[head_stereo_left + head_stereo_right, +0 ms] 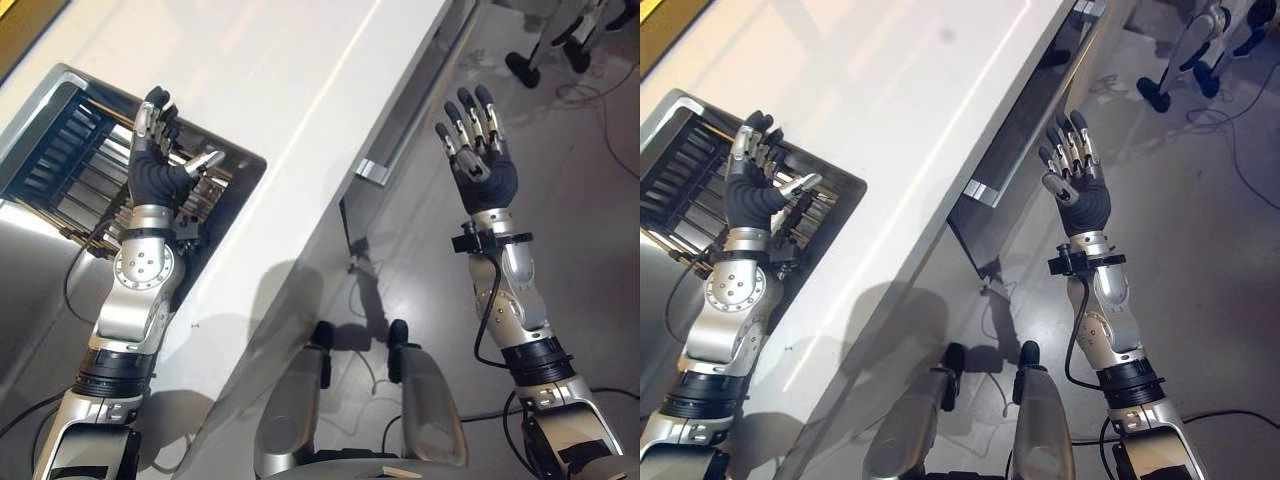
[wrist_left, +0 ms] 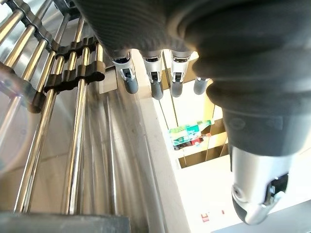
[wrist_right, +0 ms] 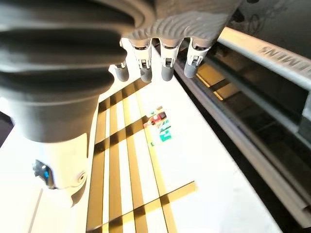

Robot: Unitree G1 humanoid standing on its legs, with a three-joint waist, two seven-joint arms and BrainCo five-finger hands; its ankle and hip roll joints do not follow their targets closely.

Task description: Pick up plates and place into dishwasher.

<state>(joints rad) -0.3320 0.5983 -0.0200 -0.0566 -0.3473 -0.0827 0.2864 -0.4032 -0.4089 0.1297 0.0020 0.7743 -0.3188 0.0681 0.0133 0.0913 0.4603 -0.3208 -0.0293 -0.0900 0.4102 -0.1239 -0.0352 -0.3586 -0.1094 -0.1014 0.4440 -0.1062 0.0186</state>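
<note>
One white counter (image 1: 300,120) runs through the scene, with one sink drying rack (image 1: 70,160) of metal rods at nine o'clock.

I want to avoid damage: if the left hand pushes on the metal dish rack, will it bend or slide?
The dish rack looks like stiff chrome rods joined by dark clips, so it probably will not bend. The smooth rods may be slippery under the open left hand.

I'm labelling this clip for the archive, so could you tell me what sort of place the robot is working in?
Probably a kitchen set-up: a long white counter, a sunken metal dish rack beneath the open left hand, and a bar handle on the counter front near the open right hand.
</note>
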